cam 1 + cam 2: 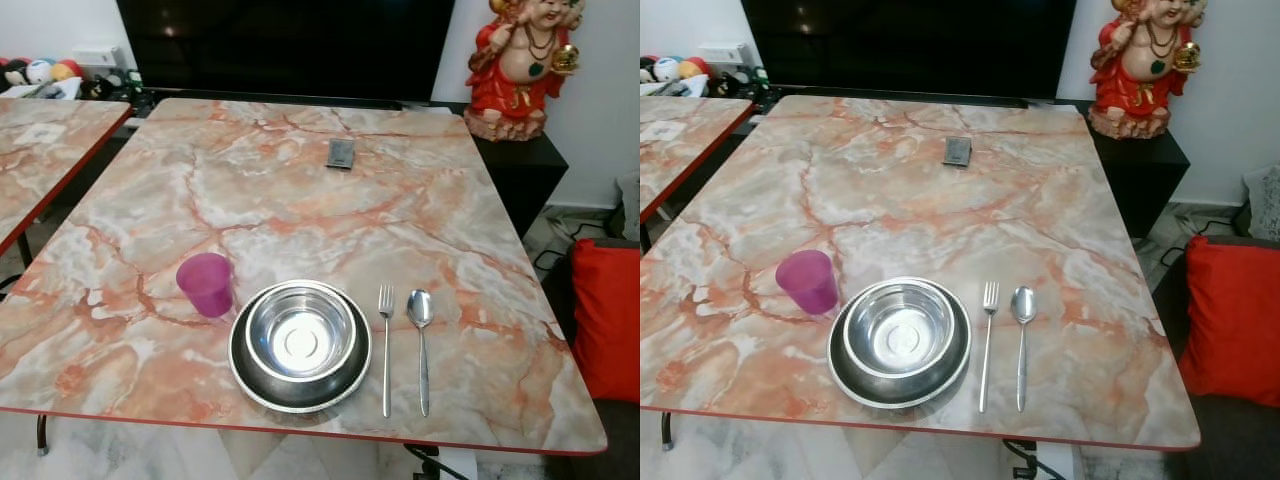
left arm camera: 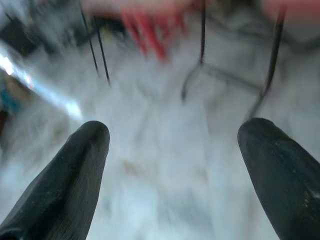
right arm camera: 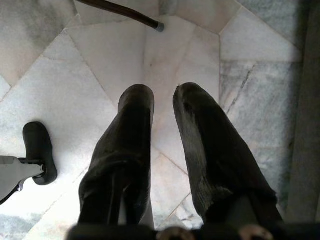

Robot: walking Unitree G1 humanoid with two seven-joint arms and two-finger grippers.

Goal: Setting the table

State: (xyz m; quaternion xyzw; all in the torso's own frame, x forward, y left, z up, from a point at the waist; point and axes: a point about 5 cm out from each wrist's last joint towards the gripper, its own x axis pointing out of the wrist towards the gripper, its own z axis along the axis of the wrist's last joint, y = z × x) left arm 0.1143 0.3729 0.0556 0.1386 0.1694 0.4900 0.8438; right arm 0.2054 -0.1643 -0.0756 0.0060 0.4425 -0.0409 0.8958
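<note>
A: What lies on the orange-veined marble-pattern table (image 1: pixel 300 200)?

B: Near its front edge stands a shiny steel bowl (image 1: pixel 300 333) nested on a dark round steel plate (image 1: pixel 262 385). A translucent purple plastic cup (image 1: pixel 206 283) stands upright just beside the plate, on the robot's left. On the robot's right of the plate lie a steel fork (image 1: pixel 386 345) and a steel spoon (image 1: pixel 421 340), side by side and parallel, heads pointing away from the robot, the fork nearer the plate.

A: Anything else on the tabletop?

B: A small dark flat rectangular object (image 1: pixel 341 153) lies well apart from the setting, toward the far edge. Beyond the far right corner a red and gold figurine (image 1: pixel 518 65) sits on a black cabinet (image 1: pixel 525 170). A red cushion (image 1: pixel 608 320) shows at the right, and a second marble-pattern table (image 1: pixel 45 150) at the left.

A: And the grippers?

B: The left gripper (image 2: pixel 172 145) hangs over a pale, blurred floor (image 2: pixel 160 165), its two black fingers spread wide. The right gripper (image 3: pixel 164 100) points down at white marble floor tiles (image 3: pixel 105 60), its fingers nearly together with a narrow gap, pinching nothing.
</note>
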